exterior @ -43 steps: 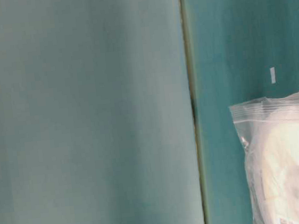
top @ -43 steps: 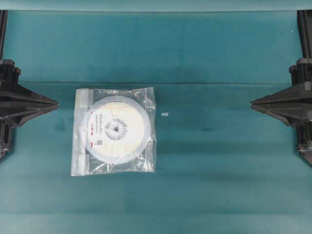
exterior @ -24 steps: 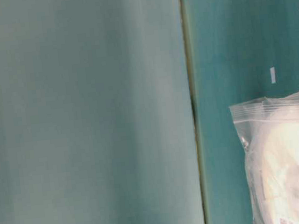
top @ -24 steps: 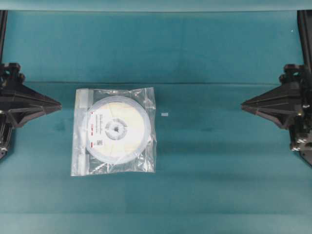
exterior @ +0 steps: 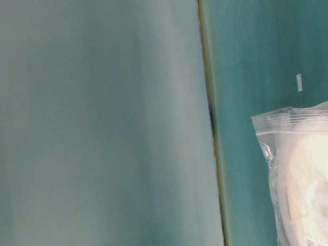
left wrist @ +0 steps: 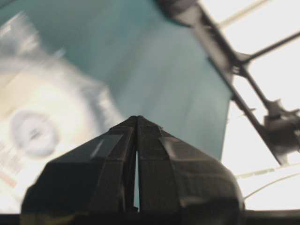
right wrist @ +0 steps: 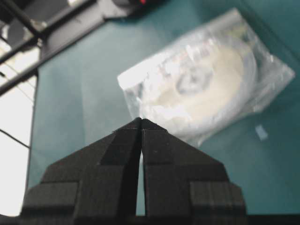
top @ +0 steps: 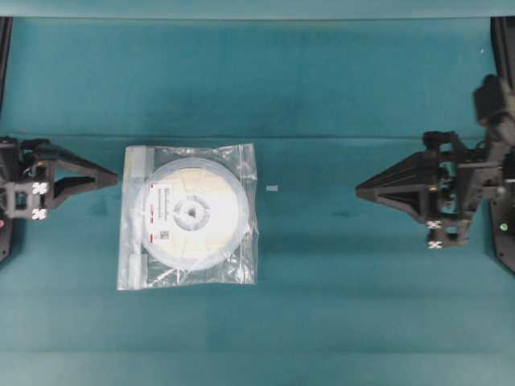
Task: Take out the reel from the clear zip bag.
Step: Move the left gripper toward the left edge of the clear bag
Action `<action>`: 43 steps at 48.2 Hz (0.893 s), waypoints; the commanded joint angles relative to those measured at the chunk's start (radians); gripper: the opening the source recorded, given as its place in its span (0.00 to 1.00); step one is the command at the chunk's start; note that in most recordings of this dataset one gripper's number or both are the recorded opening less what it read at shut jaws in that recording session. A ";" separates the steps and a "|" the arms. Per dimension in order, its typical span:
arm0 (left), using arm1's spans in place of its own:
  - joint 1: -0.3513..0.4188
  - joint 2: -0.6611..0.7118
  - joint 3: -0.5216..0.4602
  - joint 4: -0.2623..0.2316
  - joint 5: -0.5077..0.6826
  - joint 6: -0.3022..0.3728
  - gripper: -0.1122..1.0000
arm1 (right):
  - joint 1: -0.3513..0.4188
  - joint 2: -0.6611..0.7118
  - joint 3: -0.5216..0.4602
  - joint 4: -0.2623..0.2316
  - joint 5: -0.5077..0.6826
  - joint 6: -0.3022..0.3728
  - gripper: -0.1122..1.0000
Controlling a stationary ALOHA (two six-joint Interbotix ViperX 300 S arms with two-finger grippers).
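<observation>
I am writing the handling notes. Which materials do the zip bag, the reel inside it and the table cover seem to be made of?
Clear zip bag: thin glossy transparent plastic film; it crinkles and glints, and the reel shows through.
Reel: looks like rigid white, slightly translucent plastic with a cream centre, a grey hub and a seemingly paper label.
Table cover: matte teal, probably cloth or felt; no shine, faint creases.

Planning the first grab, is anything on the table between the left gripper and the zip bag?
Nothing visible. Only bare teal table separates the shut left gripper from the clear zip bag, whose reel remains sealed inside.
</observation>
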 commanded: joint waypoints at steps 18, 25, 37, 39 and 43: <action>0.018 0.178 0.124 0.005 0.023 -0.023 0.17 | -0.002 0.186 -0.101 0.002 -0.008 0.037 0.10; 0.028 0.235 0.135 0.003 -0.020 -0.028 0.43 | -0.002 0.204 -0.112 0.002 -0.006 0.037 0.10; 0.040 0.324 0.141 0.005 -0.058 -0.029 0.97 | -0.002 0.209 -0.112 0.003 -0.006 0.038 0.11; 0.040 0.341 0.146 0.003 -0.081 -0.029 0.95 | -0.002 0.209 -0.112 0.003 -0.006 0.038 0.10; 0.040 0.379 0.158 0.003 -0.156 -0.029 0.90 | -0.002 0.209 -0.112 0.003 -0.006 0.038 0.10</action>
